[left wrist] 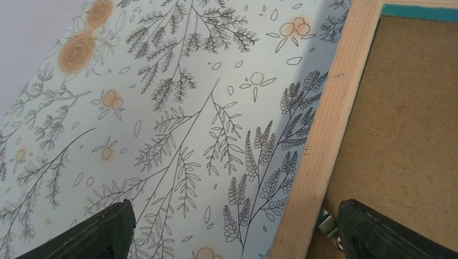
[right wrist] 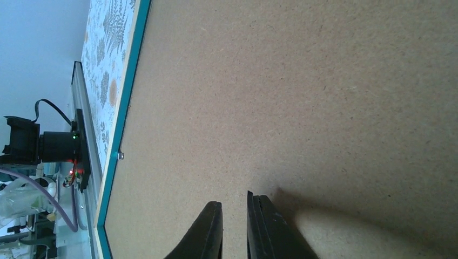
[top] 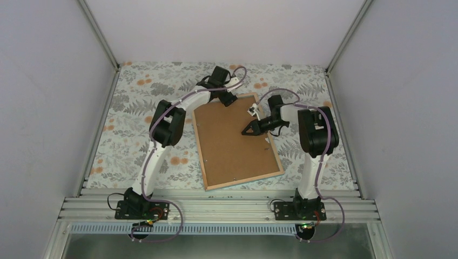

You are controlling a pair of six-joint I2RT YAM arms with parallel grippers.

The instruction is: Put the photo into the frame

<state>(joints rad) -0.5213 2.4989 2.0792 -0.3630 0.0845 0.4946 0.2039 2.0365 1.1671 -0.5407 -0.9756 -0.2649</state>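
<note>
The frame (top: pixel 200 154) lies back up on the table, its pale wood rim (left wrist: pixel 324 124) around a brown backing board (top: pixel 232 145). A teal inner edge (right wrist: pixel 125 102) shows along the rim. The photo is hidden. My left gripper (top: pixel 229 100) is at the middle of the frame's far edge, open wide (left wrist: pixel 236 216), one finger over the cloth and the other over the board (left wrist: pixel 399 118), straddling the rim. A metal tab (left wrist: pixel 327 224) sits by the inner finger. My right gripper (top: pixel 246 131) points at the board's upper middle, shut with only a thin gap (right wrist: pixel 235 208), holding nothing.
A floral tablecloth (top: pixel 135 102) covers the table around the frame. Grey walls close in on the left, the right and the back. An aluminium rail (top: pixel 216 208) with both arm bases runs along the near edge.
</note>
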